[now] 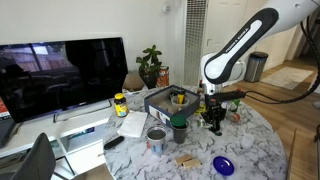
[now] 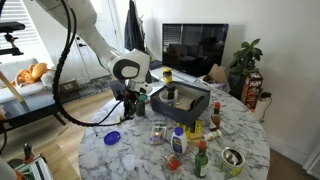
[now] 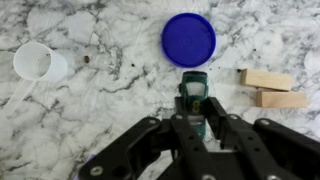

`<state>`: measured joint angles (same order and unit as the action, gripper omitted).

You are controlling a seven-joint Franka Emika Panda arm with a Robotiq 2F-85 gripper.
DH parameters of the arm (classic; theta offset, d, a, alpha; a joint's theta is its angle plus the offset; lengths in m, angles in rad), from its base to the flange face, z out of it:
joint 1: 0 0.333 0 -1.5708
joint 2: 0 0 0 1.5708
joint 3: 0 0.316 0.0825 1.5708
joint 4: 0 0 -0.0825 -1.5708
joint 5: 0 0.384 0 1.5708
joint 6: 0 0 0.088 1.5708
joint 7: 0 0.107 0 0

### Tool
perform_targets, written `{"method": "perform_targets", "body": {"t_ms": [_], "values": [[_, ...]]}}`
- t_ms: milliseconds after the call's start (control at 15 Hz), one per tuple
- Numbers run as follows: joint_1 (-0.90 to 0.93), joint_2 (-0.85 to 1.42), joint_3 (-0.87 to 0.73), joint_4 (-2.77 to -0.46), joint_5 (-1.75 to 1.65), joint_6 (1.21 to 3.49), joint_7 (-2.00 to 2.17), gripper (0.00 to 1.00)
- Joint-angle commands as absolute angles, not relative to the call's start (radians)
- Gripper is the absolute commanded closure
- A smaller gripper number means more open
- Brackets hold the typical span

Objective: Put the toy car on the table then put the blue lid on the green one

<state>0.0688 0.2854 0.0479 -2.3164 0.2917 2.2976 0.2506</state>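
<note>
My gripper (image 3: 192, 100) is shut on the toy car (image 3: 192, 92), a small teal-dark toy pinched between the fingers, held above the marble table (image 3: 90, 120). The blue lid (image 3: 188, 40) lies flat on the table just beyond the fingertips in the wrist view. In both exterior views the gripper (image 1: 213, 120) (image 2: 128, 104) hangs over the table with the blue lid (image 1: 223, 165) (image 2: 112, 138) below and in front of it. The green one (image 1: 179, 128) rests on top of a dark cup near the table's middle, beside the gripper.
A white cup (image 3: 35, 63) and two wooden blocks (image 3: 270, 88) lie to either side of the blue lid. A silver can (image 1: 156, 138), a grey box (image 1: 168, 100) of items and several bottles (image 2: 200, 160) crowd the table. A TV (image 1: 60, 75) stands behind.
</note>
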Motion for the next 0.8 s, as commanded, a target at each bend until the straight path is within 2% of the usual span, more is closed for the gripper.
{"method": "perform_targets", "body": {"t_ms": [0, 200, 267, 733], "values": [[0.063, 0.287, 0.048, -2.315, 0.292, 2.295, 0.251, 0.73], [0.06, 0.287, 0.047, -2.314, 0.295, 2.295, 0.251, 0.73], [0.06, 0.287, 0.047, -2.314, 0.295, 2.295, 0.251, 0.93], [0.048, 0.484, 0.022, -2.252, 0.303, 2.504, 0.27, 0.93]]}}
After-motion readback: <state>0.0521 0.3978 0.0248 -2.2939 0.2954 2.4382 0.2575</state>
